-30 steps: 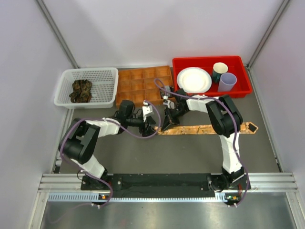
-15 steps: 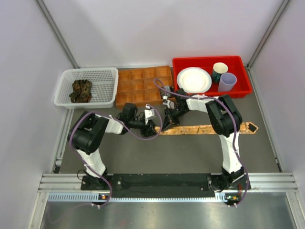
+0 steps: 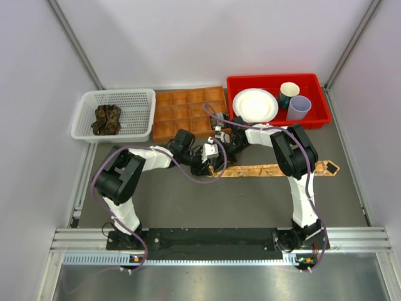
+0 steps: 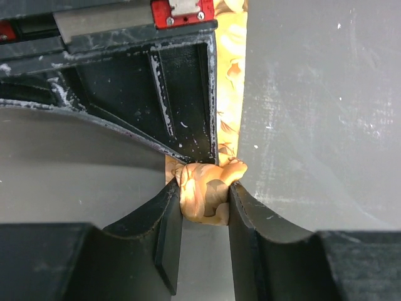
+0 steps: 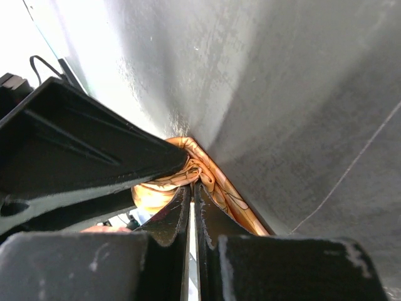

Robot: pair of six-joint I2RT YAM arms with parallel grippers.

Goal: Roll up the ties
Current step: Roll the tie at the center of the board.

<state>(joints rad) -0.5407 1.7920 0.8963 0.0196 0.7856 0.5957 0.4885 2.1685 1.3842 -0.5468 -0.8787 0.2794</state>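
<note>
One tan-orange tie [image 3: 276, 169] shows only a first curl; most of it lies flat at centre-right. The left gripper [image 4: 203, 210] pinches that curl, and the right gripper [image 5: 192, 207] sits fully closed beside it.

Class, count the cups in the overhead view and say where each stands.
2. Both stand in the red bin, right of the white plate: a dark green cup toward the back, a lilac cup just in front of it. None seems hidden.
</note>
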